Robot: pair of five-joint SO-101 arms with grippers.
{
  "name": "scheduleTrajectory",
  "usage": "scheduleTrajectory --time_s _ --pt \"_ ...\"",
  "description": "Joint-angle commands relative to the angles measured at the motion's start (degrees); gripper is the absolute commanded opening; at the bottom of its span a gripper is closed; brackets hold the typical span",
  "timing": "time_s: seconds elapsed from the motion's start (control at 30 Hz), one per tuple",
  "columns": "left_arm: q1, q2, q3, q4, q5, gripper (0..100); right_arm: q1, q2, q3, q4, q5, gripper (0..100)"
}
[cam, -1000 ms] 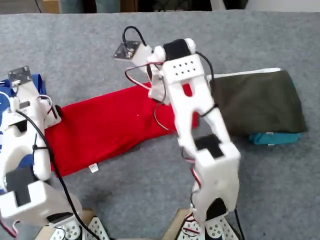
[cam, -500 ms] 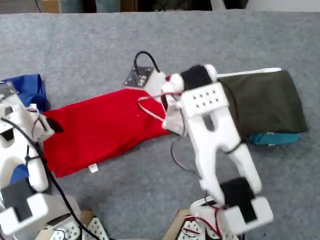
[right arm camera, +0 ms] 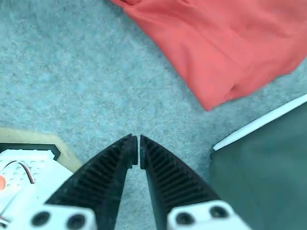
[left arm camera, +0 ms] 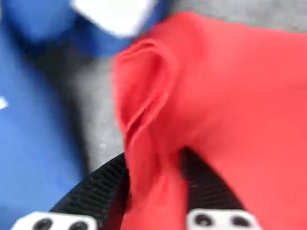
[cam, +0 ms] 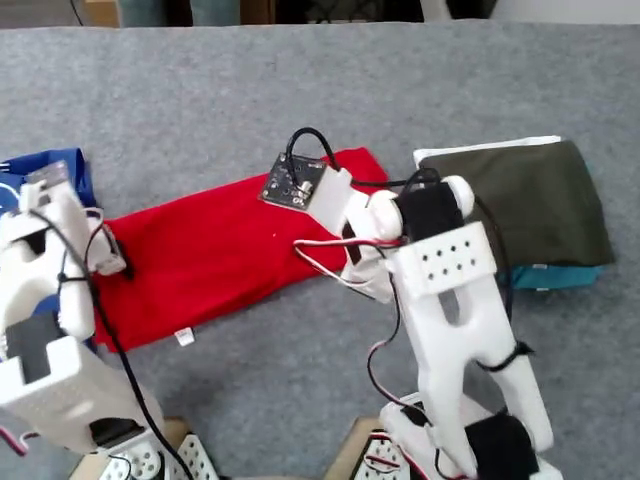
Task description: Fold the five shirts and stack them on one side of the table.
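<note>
The grey table (cam: 180,90) fills the high view from edge to edge.

A red shirt (cam: 210,250) lies flat across the middle of the frame as a long band. It slants from the lower left up toward the centre.

At the right of the frame you have the stack. A folded olive shirt (cam: 530,200) lies on top, with a white edge (cam: 480,148) showing along its upper left side. The right end of the red shirt lies just beside this stack.

A blue shirt (cam: 60,165) is bunched at the far left edge, near the left end of the red shirt. In the left wrist view the blue shirt (left arm camera: 29,120) lies just beside the red shirt (left arm camera: 240,96).

A teal shirt (cam: 545,276) shows as a thin strip under the lower edge of the olive shirt.

Your left gripper (left arm camera: 153,163) is closing around a raised fold of the red shirt. The cloth lies between its two ribbed jaws, not yet pinched. In the high view that left gripper (cam: 112,262) sits at the red shirt's left end.

Your right gripper (right arm camera: 138,139) holds nothing. Its jaws are drawn almost together, with a narrow slit between the tips, over bare table. A corner of the red shirt (right arm camera: 225,43) and the olive shirt (right arm camera: 268,177) lie near it.

A small white tag (cam: 184,338) lies at the red shirt's lower left edge.
</note>
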Motion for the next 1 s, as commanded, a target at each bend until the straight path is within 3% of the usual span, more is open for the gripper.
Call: scheduleTrajectory --time_s 0.0,0.23,0.53,0.8,0.97 --pt "2.7 2.5 -3.3 3.3 -0.4 4 0.9 -2.4 0.0 -0.3 -0.5 1.5" --pt "12.4 -1.0 -11.1 11.6 0.0 3 1.1 -2.5 -0.5 -1.2 -0.6 1.5" --pt "24.8 -4.7 -27.7 24.6 0.1 3 12.6 -2.0 -13.5 -1.0 3.3 1.5" --pt "35.2 -4.7 -45.8 31.0 7.1 3 28.2 -2.0 -14.8 -20.0 12.8 1.5" --pt "42.2 -1.6 -51.6 26.2 10.6 3 35.1 -2.0 -11.1 -35.8 12.8 1.5"
